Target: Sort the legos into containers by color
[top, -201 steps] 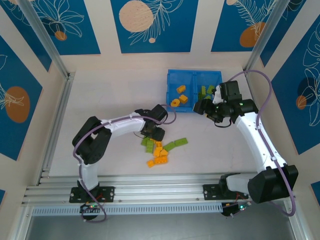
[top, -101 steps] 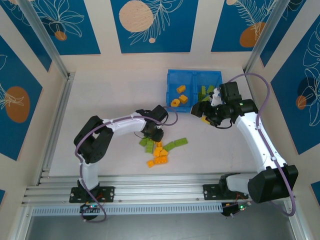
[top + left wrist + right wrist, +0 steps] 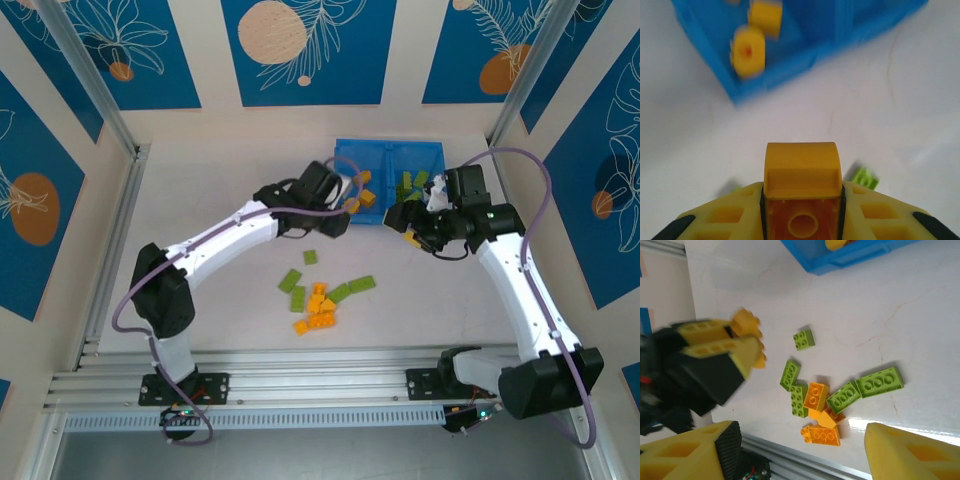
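My left gripper (image 3: 341, 213) hangs above the table just short of the near left corner of the blue tray (image 3: 437, 150), shut on an orange-yellow brick (image 3: 802, 190). The right wrist view shows it too (image 3: 735, 342). The tray's left compartment (image 3: 790, 70) holds orange bricks (image 3: 747, 50); its right compartment holds green bricks (image 3: 412, 183). The loose pile of orange bricks (image 3: 318, 305) and green bricks (image 3: 350, 288) lies mid-table. Over the tray's near right corner, my right gripper (image 3: 408, 225) stands open and empty, looking down at the pile (image 3: 816, 396).
A lone green brick (image 3: 310, 257) lies between the pile and the tray, with two more green bricks (image 3: 294, 288) left of the pile. An aluminium rail (image 3: 320, 360) runs along the near edge. Bare white table spreads left of the arms.
My left gripper has left the pile with an orange brick and swung up and away to the tray's near left corner. The right arm has hardly moved.
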Controlling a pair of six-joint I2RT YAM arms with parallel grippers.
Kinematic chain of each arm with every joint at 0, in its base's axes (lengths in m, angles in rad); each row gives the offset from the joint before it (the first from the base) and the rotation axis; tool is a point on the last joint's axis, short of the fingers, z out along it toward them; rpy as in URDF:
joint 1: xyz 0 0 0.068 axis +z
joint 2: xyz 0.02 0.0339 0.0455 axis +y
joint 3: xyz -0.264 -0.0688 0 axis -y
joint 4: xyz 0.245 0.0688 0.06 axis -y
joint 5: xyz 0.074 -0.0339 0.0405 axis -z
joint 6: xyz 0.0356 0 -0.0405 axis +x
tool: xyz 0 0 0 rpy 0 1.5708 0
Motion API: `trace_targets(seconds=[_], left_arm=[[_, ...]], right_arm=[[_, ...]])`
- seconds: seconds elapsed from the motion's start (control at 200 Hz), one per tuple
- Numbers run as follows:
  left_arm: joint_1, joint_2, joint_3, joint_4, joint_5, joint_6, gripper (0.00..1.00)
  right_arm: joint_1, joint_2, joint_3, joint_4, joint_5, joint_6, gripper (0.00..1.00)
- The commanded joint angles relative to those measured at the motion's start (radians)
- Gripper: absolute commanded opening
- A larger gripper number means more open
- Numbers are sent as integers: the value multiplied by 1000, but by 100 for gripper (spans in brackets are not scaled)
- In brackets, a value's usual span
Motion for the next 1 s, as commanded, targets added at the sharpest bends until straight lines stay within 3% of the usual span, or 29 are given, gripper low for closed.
trace_targets(seconds=[0.0,0.305,0.39,0.53,0.685,0.99], left_arm=[[-4,123,155,39,-102,41,33],[40,642,837,16,-306,99,33],[49,758,957,46,-362,124,33],[60,833,972,132,-364,149,35],[60,856,973,175,-332,181,49],[59,708,969,96,-296,131,52]], right_arm=[[-6,-73,-23,44,58,72,68],[-2,-150,-71,31,75,95,68],[-4,-174,-83,26,80,97,68],[-4,-204,-83,-2,97,92,69],[-4,-226,-91,-1,100,98,69],[-3,-226,-88,6,104,104,69]])
